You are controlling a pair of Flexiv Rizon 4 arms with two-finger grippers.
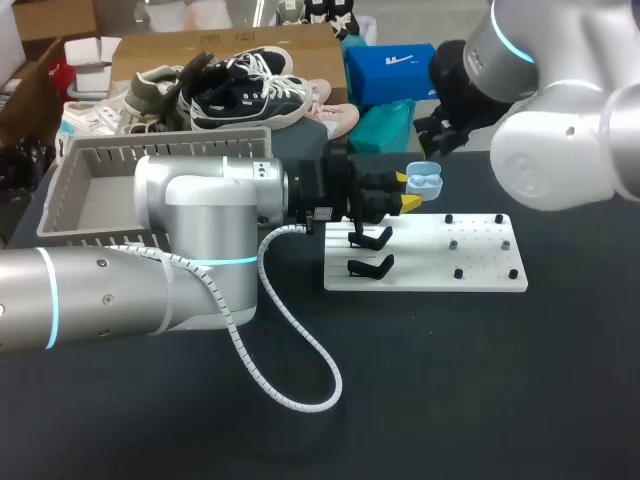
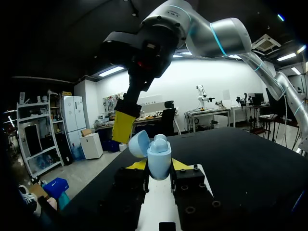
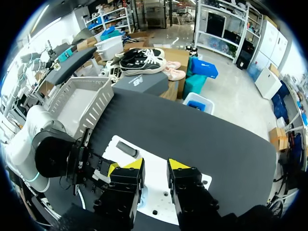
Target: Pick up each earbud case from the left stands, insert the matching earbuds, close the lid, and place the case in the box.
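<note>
Between the yellow tips of the left gripper (image 2: 159,166) sits a pale blue earbud case (image 2: 159,156), pinched from both sides. Its lid (image 2: 138,143) is swung open to one side. The left wrist view shows this grip best. It also shows a rounded pale blue lump at the case's open top, though I cannot tell whether that is an earbud. That same view catches one yellow finger (image 2: 124,126) of the other arm hanging just above and beside the open lid, not touching it.

The right wrist view gives what the left one cannot. The right gripper (image 3: 155,166) has its two fingers spread apart with nothing between them, and it looks down on the white stand board (image 3: 159,180).

From the head view the case is held up in the air at the far edge of that board. Two black stands (image 1: 370,238) sit just below the left gripper. The grey slatted box (image 1: 100,158) sits well off to the left on the dark table (image 1: 450,390).
</note>
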